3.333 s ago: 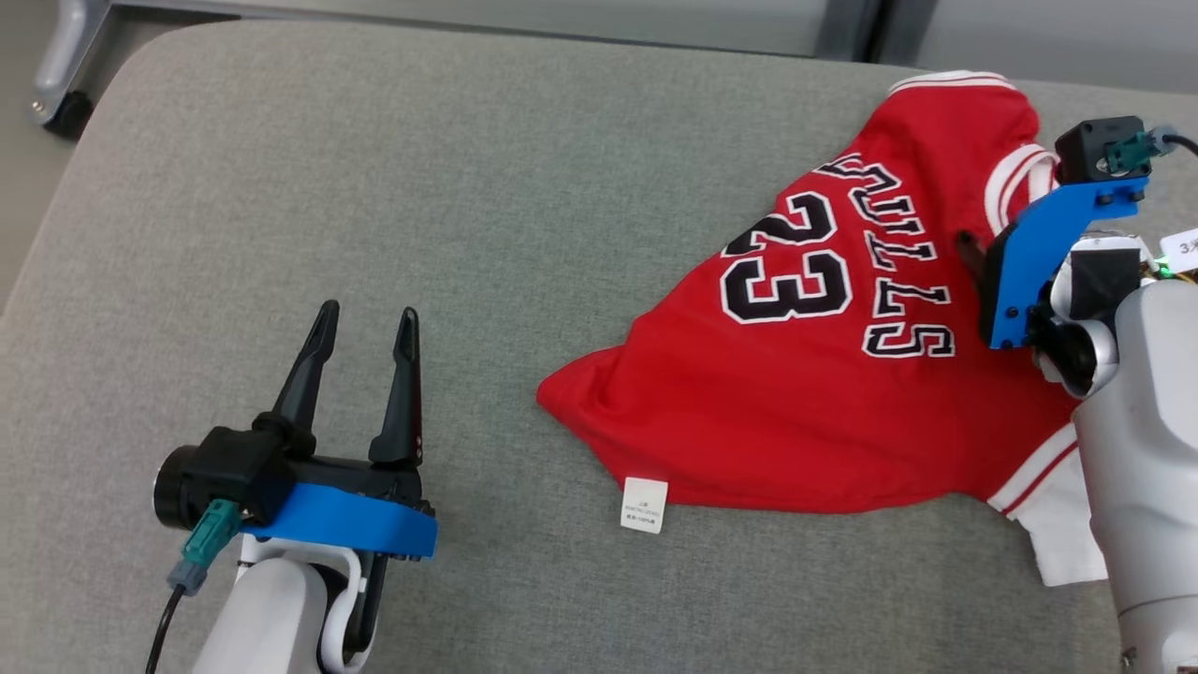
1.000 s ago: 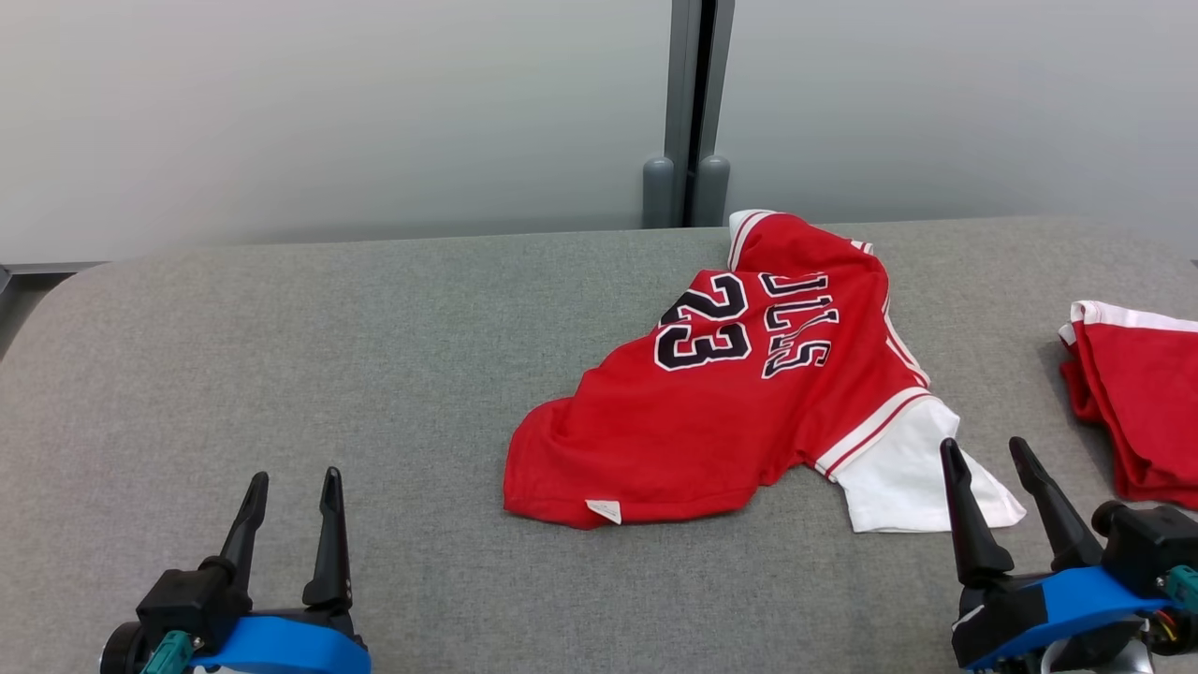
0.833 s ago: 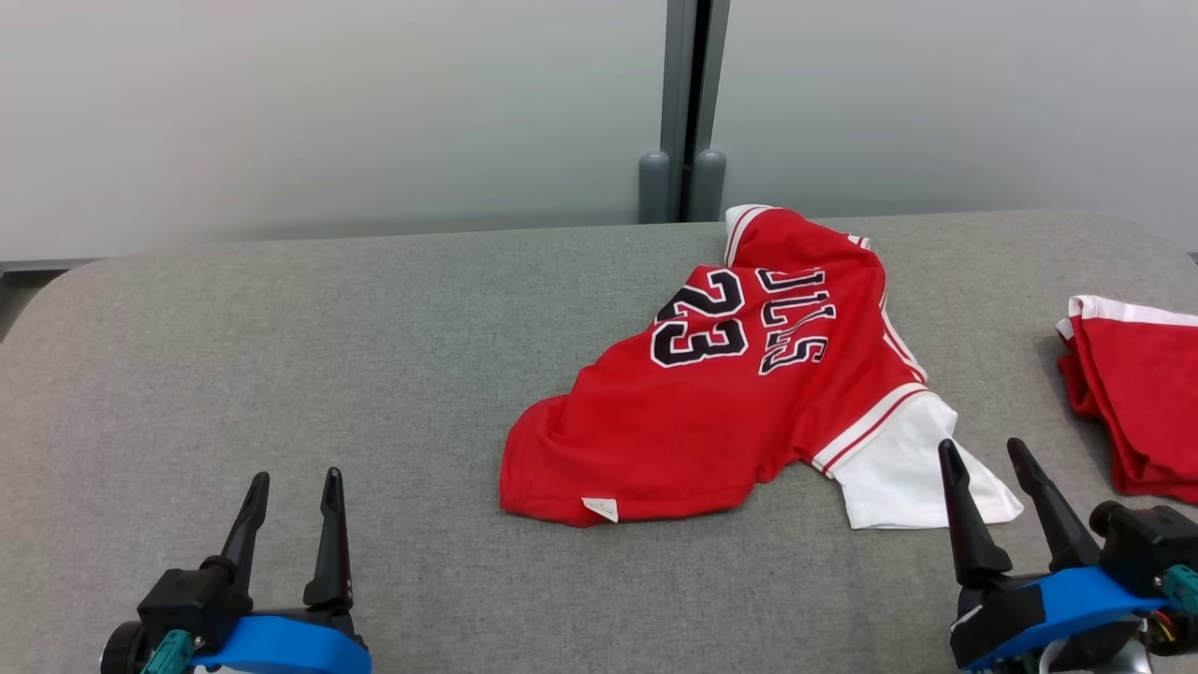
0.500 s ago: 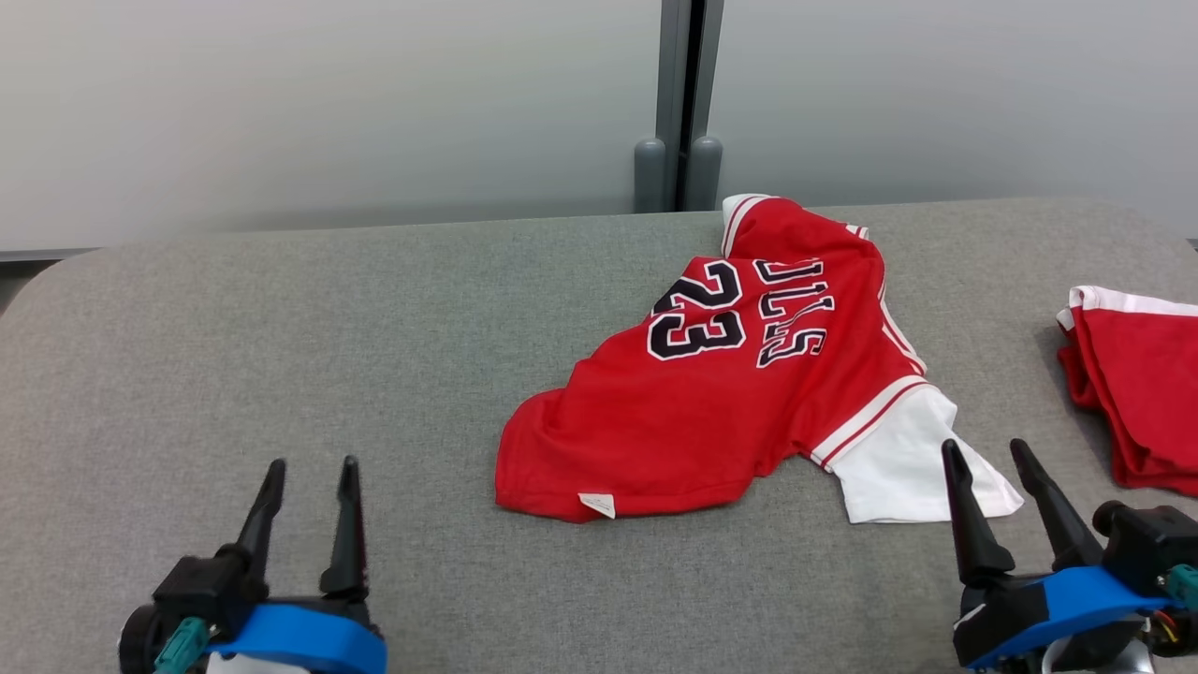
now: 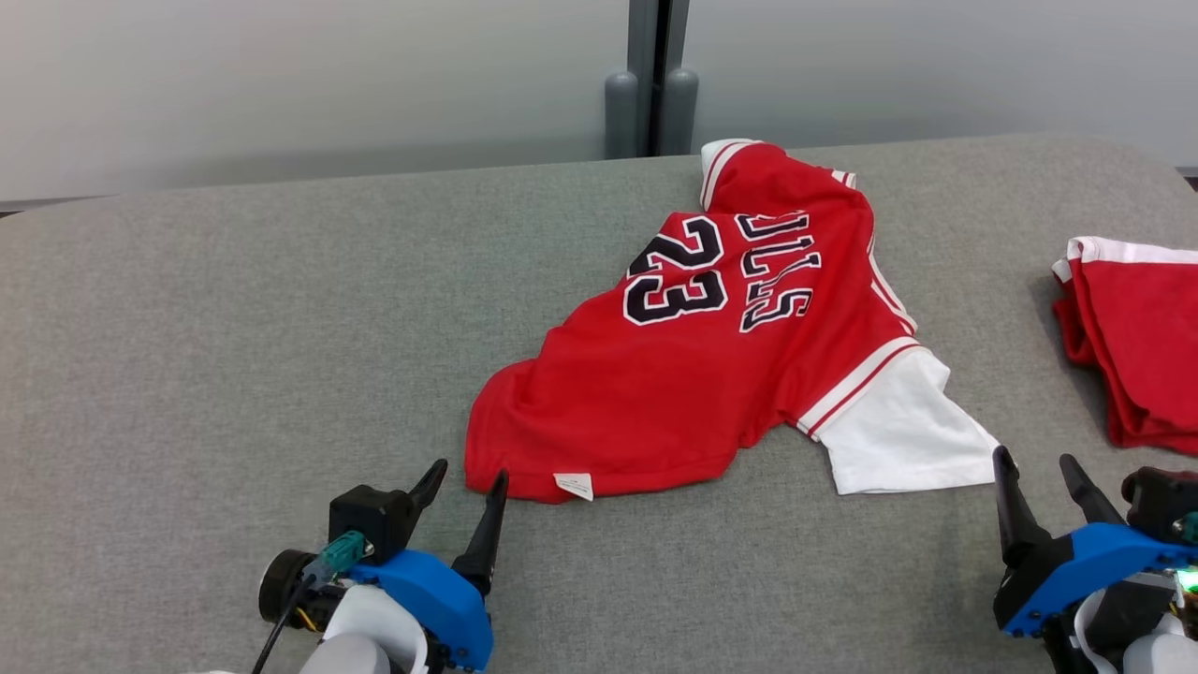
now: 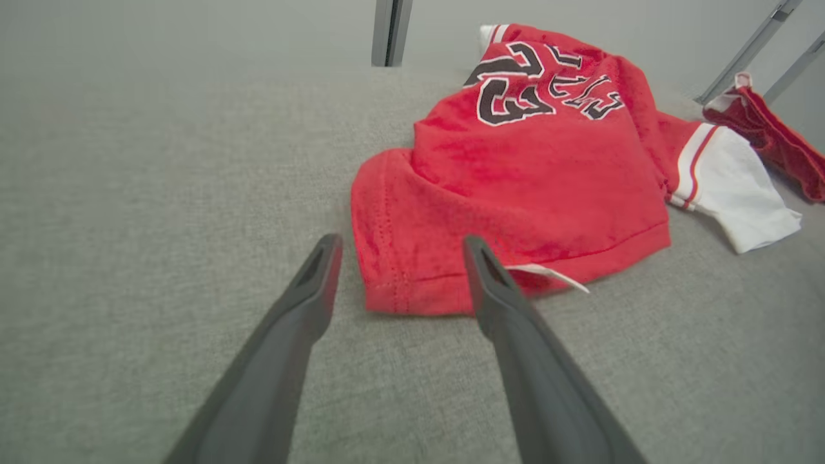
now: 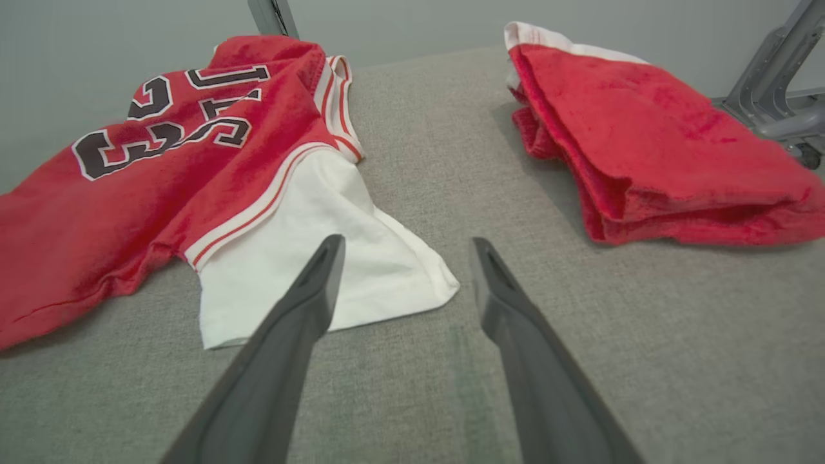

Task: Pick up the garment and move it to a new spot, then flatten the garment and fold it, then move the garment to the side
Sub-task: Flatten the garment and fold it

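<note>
Now the left gripper (image 5: 468, 476) has its two dark fingers moderately apart and holds nothing. It sits low near the table's near edge, left of the middle, with its forearm coming up from the bottom and the fingers angled up and to the right. In the left wrist view the left gripper (image 6: 401, 243) frames the near-left hem corner of the red jersey (image 6: 535, 174). Whether either fingertip touches the cloth cannot be told. In the head view its right fingertip is just beside the hem, close to the white tag (image 5: 573, 485).

The right gripper (image 5: 1035, 459) is also empty, its fingers parted about as far. It rests by the near-right corner of the grey padded table (image 5: 234, 309), fingers pointing toward the far edge, just short of the white sleeve (image 5: 898, 435).

The red jersey (image 5: 683, 393), lettered 23, lies crumpled right of the table's middle, its collar end at the far edge. A folded red garment (image 5: 1142, 346) lies at the right edge, apart from it.
</note>
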Controlling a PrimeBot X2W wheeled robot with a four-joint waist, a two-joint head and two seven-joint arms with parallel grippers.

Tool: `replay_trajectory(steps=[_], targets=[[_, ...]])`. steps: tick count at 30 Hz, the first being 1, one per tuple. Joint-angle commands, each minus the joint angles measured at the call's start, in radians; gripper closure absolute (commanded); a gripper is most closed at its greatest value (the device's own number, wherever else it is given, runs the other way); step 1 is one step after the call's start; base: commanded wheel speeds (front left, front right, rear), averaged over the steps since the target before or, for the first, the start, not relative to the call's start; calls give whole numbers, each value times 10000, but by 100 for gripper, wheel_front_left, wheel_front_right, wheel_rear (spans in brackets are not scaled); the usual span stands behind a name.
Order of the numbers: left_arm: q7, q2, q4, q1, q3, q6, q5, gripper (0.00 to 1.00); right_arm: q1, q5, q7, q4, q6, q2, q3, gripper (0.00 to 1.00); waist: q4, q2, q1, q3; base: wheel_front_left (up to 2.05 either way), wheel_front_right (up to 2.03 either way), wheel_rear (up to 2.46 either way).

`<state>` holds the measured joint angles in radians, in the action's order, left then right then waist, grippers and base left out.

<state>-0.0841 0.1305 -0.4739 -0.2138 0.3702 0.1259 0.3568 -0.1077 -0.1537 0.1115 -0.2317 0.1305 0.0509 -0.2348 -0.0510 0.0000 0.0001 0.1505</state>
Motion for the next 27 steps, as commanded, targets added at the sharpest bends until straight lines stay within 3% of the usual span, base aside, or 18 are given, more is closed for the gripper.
replay_trajectory(steps=[1, 11, 19, 20, 21, 22, 23, 27], targets=[[82, 28, -303, -341, 62, 52, 33, 0, -293, 34, 3, -287, 5, -2, -40, 0, -67, 0, -1, 113, 0, 0, 0], [100, -132, -1624, -1100, -50, -397, 110, 0, -1666, 462, -84, -2205, 5, 3, -181, 0, -319, 0, -1, 757, 0, 0, 0], [236, -187, -2086, -1201, 72, -391, 216, 0, -2322, 867, 433, -3780, 5, -10, -222, 0, -189, 0, -1, 995, 0, 0, 0], [259, -200, -2132, -1187, 110, -368, 217, 10, -2328, 882, 504, -3986, 5, -27, -169, 7, -159, 0, -1, 1005, 0, 0, 0], [278, -208, -2172, -1163, 161, -345, 212, 33, -2339, 906, 538, -4135, 7, -33, -91, 58, -130, 0, -1, 1005, 0, 0, 0], [285, -219, -2192, -1154, 206, -326, 223, 60, -2352, 889, 451, -4214, 7, -70, -15, 89, -104, 0, -1, 1000, 0, 0, 0], [251, -234, -2186, -1143, 250, -303, 246, 100, -2334, 878, 376, -4265, 15, -84, 23, 100, -84, 0, -1, 989, 0, 0, 0], [31, -270, -1982, -1090, 250, -224, 402, 100, -2150, 461, -72, -4009, 13, -28, -23, 100, -15, 0, -1, 843, 0, 0, 0]])
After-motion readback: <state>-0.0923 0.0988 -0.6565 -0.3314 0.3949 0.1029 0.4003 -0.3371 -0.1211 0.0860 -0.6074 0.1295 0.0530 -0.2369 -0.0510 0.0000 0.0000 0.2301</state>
